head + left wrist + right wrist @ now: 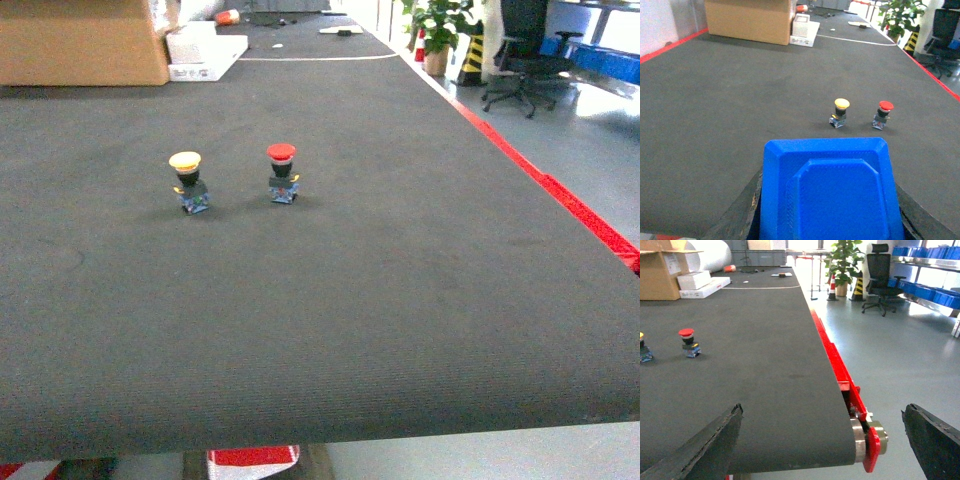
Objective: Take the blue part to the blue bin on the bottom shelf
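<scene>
The blue part point(827, 165), a flat blue plastic piece with chamfered corners and a raised centre panel, fills the bottom of the left wrist view. My left gripper point(829, 197) is shut on it, with a dark finger point(747, 210) showing at each side. My right gripper point(822, 427) hangs open over the near right corner of the black belt point(765, 365), nothing between its fingers point(710, 445). Blue bins point(935, 292) sit on a steel rack far right in the right wrist view; I cannot tell which level is the bottom shelf. Neither gripper shows in the head view.
A yellow-capped push button point(187, 180) and a red-capped one point(283, 172) stand upright on the belt. A cardboard box point(80, 40) and white boxes point(205, 50) lie at the far end. A red rail point(560, 195) edges the belt's right side, with an office chair point(520, 60) beyond.
</scene>
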### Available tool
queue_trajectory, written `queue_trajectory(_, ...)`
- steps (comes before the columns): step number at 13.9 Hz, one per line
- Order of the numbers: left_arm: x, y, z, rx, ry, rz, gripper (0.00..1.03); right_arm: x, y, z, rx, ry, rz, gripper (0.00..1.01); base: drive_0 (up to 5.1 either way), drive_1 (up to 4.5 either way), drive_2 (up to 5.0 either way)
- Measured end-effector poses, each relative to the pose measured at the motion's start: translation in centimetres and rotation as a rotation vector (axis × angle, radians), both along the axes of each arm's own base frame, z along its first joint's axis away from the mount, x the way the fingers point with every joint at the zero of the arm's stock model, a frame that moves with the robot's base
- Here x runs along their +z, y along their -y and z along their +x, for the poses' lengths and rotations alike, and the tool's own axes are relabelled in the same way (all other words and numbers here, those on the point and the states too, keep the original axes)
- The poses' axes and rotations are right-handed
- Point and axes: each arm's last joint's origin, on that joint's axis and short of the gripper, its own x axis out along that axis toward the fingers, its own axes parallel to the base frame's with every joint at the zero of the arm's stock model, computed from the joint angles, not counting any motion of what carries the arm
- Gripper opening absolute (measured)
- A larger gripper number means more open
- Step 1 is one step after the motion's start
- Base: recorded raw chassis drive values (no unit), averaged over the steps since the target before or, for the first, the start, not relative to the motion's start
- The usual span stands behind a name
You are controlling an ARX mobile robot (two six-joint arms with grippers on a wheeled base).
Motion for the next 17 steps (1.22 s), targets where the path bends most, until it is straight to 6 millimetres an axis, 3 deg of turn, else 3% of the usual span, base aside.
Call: queue_trajectory(17, 0.0, 0.0, 0.0, 0.0, 0.0, 0.0, 0.43, 0.0, 0.0, 0.0, 0.0, 0.0, 0.0, 0.98, -1.6, -1.56, -1.6)
